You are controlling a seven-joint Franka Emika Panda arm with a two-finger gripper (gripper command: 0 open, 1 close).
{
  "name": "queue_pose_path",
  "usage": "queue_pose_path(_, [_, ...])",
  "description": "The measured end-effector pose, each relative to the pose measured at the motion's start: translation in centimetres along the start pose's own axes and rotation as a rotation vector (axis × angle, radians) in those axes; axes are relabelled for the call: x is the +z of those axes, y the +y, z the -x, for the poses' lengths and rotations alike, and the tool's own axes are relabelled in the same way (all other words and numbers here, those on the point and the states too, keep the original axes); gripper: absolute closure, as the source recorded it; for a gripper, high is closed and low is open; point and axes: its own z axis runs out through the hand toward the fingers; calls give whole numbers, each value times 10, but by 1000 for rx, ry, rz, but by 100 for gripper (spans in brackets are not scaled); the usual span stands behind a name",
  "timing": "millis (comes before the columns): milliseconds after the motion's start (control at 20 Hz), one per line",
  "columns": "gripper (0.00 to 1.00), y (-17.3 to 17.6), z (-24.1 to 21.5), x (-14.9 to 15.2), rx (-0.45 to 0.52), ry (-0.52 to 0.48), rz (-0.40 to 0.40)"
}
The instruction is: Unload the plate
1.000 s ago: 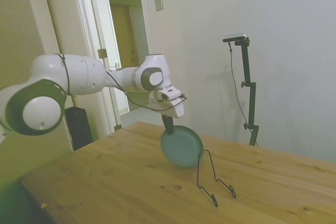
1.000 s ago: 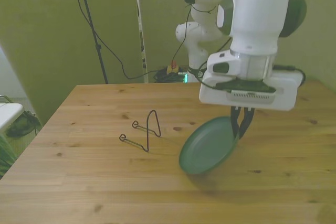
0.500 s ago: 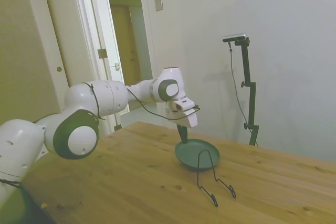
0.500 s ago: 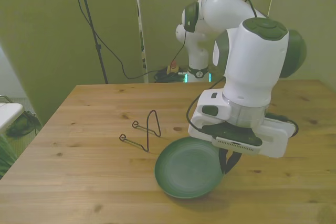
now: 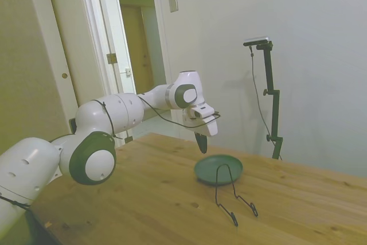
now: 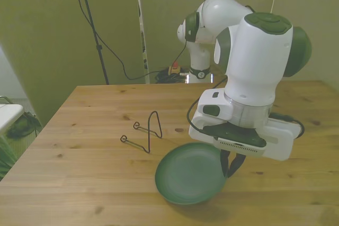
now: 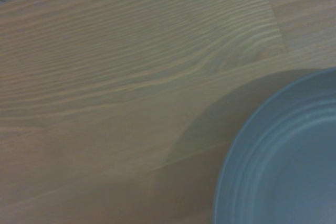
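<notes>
Reaching out low over the wooden table (image 6: 79,183), the white arm (image 5: 120,116) extends from the side view's left, its wrist bent so that the gripper (image 5: 201,142) points downward. In the side view the dark fingers hang just above the near rim of the plate (image 5: 218,168) and appear clear of it; in the front view the gripper (image 6: 233,163) sits at the plate's edge on the front view's right, its finger bases masked by the white wrist housing. The fingers are closed, their tips together in the front view. The plate (image 6: 189,173) lies flat on the tabletop, face up, a round matte green dish with a shallow raised rim and faint concentric rings; it looks plain and unmarked. The wrist view shows an arc of the plate (image 7: 294,166) over wood grain, with a soft shadow beside its rim. A thin black wire stand (image 6: 144,133) stands on the table just beside the plate, toward the front view's left, holding nothing.
</notes>
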Motion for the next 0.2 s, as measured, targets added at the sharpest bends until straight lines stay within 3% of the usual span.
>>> queue_pose_path(200, [0, -4, 5, -18, -20, -5, -38])
